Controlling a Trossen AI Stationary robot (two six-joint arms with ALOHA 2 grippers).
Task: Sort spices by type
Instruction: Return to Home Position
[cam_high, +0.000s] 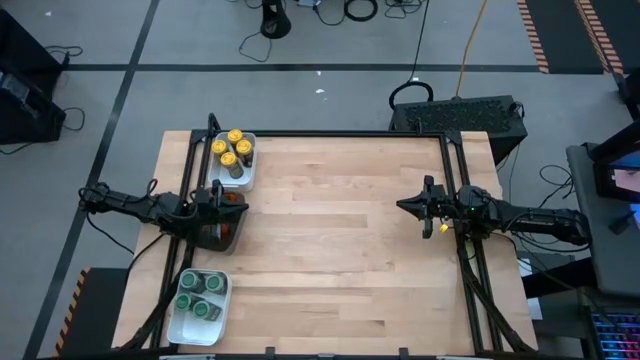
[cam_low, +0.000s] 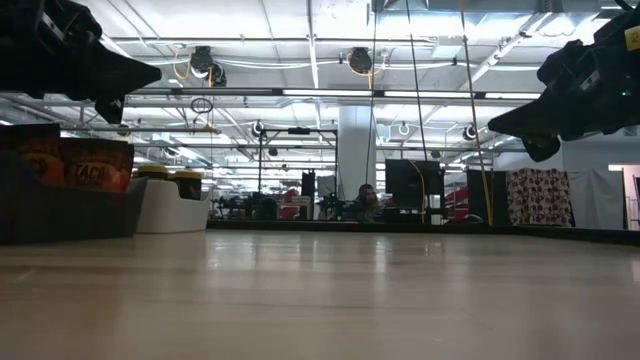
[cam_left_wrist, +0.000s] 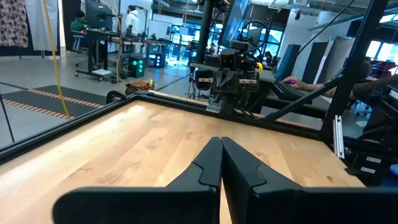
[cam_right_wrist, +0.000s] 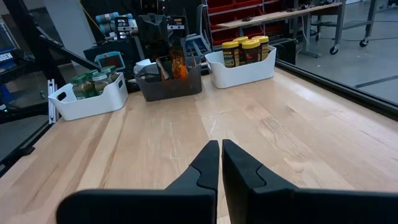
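- The left gripper (cam_left_wrist: 221, 144) has its two dark fingers pressed together along their length, with nothing between them. It hangs above the table at the 9 o'clock side, taking the high view as a dial centred on the table.
- In the high view this gripper overlaps the dark grey rectangular plastic tray (cam_high: 205, 238). The low view shows it well clear of the tabletop.
- The right gripper (cam_right_wrist: 220, 144) is likewise closed finger to finger and carries nothing. It hovers over bare wood at the 3 o'clock side, pointing toward 9 o'clock, well apart from every tray.
- The light wooden table (cam_high: 340, 250) is edged by a black metal frame (cam_high: 345, 133).
- All the spices sit along the 9 o'clock edge, grouped by kind in three trays.
- The small orange-brown packets (cam_right_wrist: 178, 66) stand upright inside the dark grey tray, at 9 o'clock.
- Four small cylindrical jars with yellow lids (cam_high: 235, 136) stand upright in a white rectangular plastic tray (cam_right_wrist: 239, 76) at about 10 o'clock, just beside the grey tray.
- The small cylindrical jars with green lids (cam_high: 190, 283), about four of them, stand in a second white rectangular plastic tray (cam_high: 178, 328) at about 8 o'clock, near the table's corner.
- Between the two grippers the wood carries no spice.
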